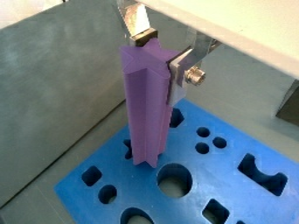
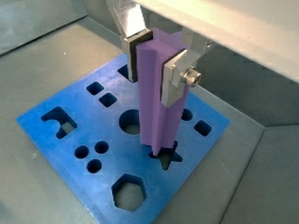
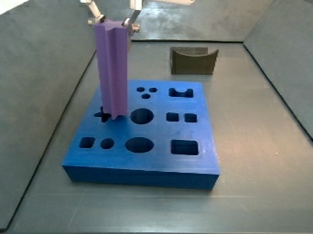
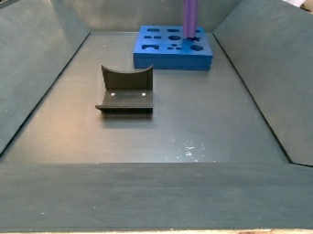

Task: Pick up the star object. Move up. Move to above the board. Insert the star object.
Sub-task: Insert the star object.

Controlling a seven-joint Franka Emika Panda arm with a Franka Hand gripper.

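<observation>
In a wrist view, showing the two-finger gripper (image 1: 160,54) with flat silver plates and dark pads, clamping the top of the tall purple star-section prism, the star object (image 1: 149,101), from either side. Held upright, with its lower end just above the thick blue rectangular slab with dark cut-out holes, the board (image 1: 187,179), at a hole near one edge. Showing round, square and notched holes around it. In a wrist view from the opposite side, showing the gripper (image 2: 158,54) again, closed on the star object (image 2: 160,101), one silver finger (image 2: 177,74) pressing flat against its face. Hanging with its foot just above a dark star-shaped opening in the board (image 2: 70,127), with part of that opening showing just beside the prism. In a side view, showing the star object (image 3: 112,73) held upright above the rear left part of the board (image 3: 146,169), with the gripper (image 3: 110,23) gripping its top near the upper edge of the frame, and a short olive-brown notched block (image 3: 192,60) sitting on the grey floor behind the board, apart from it. In a side view from the far end, showing the notched block (image 4: 124,91) in the foreground and the board (image 4: 153,60) beyond it, with the star object (image 4: 192,20) held above the board's right part and running out of the top of the frame, the gripper being out of sight here.
</observation>
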